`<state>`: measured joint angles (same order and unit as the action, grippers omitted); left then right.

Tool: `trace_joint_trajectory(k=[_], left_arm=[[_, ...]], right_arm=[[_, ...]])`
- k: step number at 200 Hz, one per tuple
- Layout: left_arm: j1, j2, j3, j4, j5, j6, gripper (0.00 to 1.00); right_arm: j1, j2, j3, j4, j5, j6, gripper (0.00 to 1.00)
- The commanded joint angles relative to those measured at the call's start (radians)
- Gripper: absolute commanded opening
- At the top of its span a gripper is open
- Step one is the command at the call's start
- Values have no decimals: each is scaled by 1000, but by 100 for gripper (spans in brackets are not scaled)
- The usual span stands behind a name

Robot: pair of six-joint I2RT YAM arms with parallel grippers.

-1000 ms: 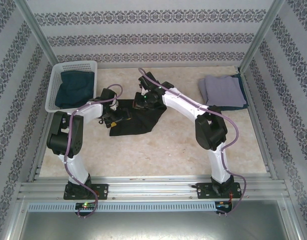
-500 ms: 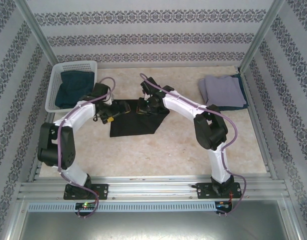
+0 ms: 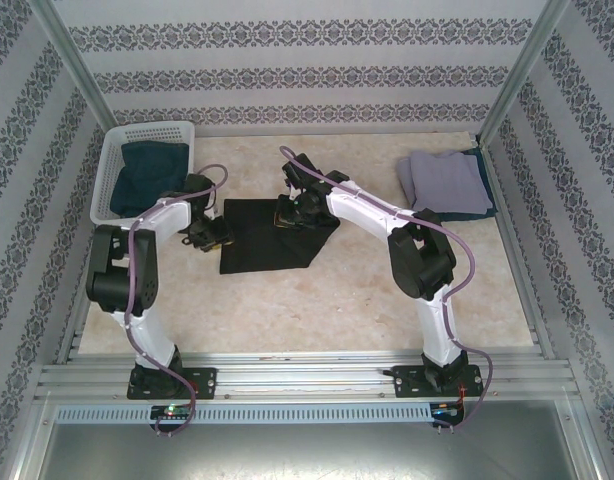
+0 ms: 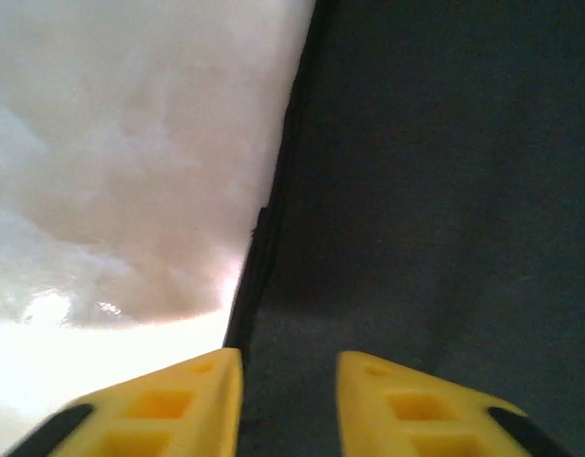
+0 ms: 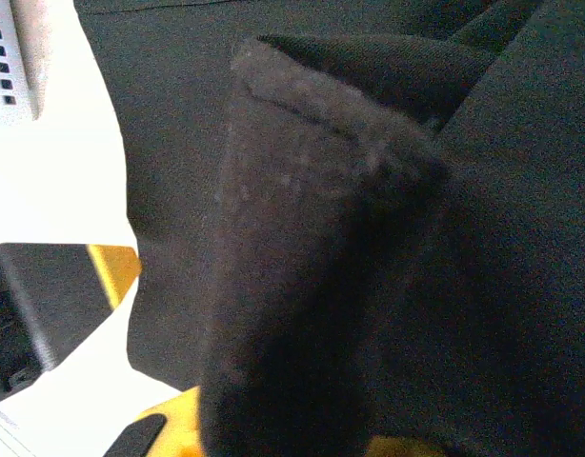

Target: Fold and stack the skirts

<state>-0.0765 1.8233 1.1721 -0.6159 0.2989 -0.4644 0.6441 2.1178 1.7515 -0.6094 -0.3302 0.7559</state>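
Black skirt (image 3: 272, 248): spread mostly flat at ctr of surface (image 3: 367, 290), btw the two arms. R side bunched up under R arm.

R pincer (image 3: 292, 212): pressed together on that R side, pinching a fold of the black cloth. In R wrist view, fold standing up as a dark fuzzy ridge, rest of cloth lying behind it.

L pincer (image 4: 288, 405): low at skirt's L edge. Yellow fingers (image 4: 188, 400) a little apart, one over bare surface, other over the cloth, hem running down into the gap. Not pinching, just straddling.

Denim skirt (image 3: 147, 178): dark blue, bundled inside white basket (image 3: 152, 132) at far L corner, just beyond L arm.

Lavender-grey skirt (image 3: 442, 180): folded at far R of surface, lying on top of 2nd denim skirt (image 3: 486, 190), w/ blue showing along its R side. Pair well apart from the black one.
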Motion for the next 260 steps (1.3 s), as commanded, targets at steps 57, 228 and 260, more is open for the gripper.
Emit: trace_joint_trajectory(k=[57, 228, 260], left_arm=[[1, 54, -36, 64, 59, 18, 3], [15, -60, 14, -69, -65, 75, 7], [14, -88, 24, -115, -90, 94, 17]], right_arm=[[45, -1, 70, -14, -55, 31, 0], [67, 41, 178, -68, 26, 11, 0], [4, -136, -106, 46, -37, -29, 0]])
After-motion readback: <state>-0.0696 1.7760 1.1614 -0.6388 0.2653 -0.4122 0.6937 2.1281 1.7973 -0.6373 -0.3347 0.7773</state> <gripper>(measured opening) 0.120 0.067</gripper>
